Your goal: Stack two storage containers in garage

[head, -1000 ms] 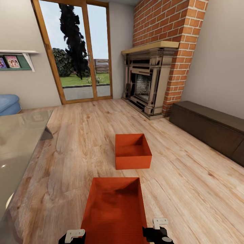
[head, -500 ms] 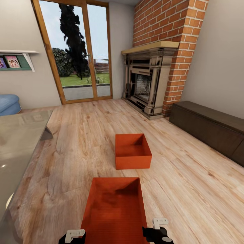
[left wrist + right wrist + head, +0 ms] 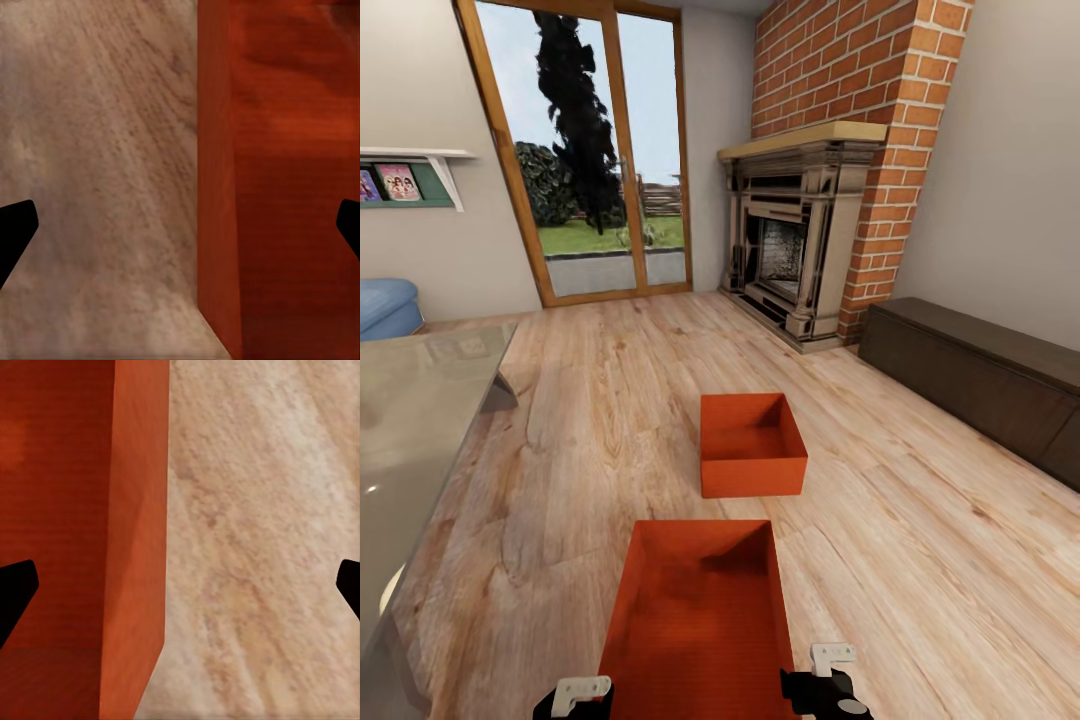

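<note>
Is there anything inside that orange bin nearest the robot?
The near storage container looks empty: only its ribbed orange bottom shows. Its nearest end lies beyond the head view's lower edge, so that part cannot be checked.

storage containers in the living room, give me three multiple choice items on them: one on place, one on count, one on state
1. Where does the far container sit?
A. on the glass table
B. on the wood floor
C. on the dark bench

2. How many orange-red containers show in the head view?
A. one
B. two
C. three

3. How do the left claw and right claw stand at the near container?
A. open, each straddling a side wall
B. shut in mid-air
C. inside the fireplace

Answers: B, planks surround it; B, one near, one farther; A, fingertips sit wide apart either side of a wall.
</note>
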You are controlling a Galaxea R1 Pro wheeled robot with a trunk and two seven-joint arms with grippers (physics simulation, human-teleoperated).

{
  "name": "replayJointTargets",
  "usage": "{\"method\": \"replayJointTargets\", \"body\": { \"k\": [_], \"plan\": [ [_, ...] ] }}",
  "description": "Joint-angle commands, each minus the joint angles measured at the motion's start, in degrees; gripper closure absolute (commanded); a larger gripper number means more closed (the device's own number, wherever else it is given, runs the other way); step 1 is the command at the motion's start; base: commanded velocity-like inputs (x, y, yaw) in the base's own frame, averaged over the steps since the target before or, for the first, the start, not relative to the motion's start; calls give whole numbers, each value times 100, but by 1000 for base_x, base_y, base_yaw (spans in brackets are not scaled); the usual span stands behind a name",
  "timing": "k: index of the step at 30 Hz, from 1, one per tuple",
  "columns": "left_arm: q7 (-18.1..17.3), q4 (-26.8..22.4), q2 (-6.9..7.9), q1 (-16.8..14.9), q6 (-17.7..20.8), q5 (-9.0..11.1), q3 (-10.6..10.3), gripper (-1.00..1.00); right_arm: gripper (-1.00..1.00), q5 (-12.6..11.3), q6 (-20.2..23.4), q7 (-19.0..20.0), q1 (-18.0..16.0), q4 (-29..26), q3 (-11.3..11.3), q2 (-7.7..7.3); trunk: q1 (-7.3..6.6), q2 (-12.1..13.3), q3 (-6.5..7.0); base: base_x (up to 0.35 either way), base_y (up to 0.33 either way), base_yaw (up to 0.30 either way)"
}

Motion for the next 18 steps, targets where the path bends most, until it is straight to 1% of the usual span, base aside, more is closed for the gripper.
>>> {"method": "replayJointTargets", "body": {
  "k": [1, 8, 18],
  "plan": [
    [-8, -4, -1, -3, -18, 3, 16, -100, -100, 5, -17, -23, -3, 4, 8, 3, -1, -2, -5, -7, 0, 0],
    [-8, -134, 3, -3, -17, 1, 12, -100, -100, 5, -17, -23, -3, -6, 8, 6, -1, -2, -5, -3, 0, 0],
    [-8, -186, 0, -10, -16, 1, 11, -100, -100, 5, -17, -23, -3, -9, 8, 7, -1, -2, -5, 0, 0, 0]
  ]
}}
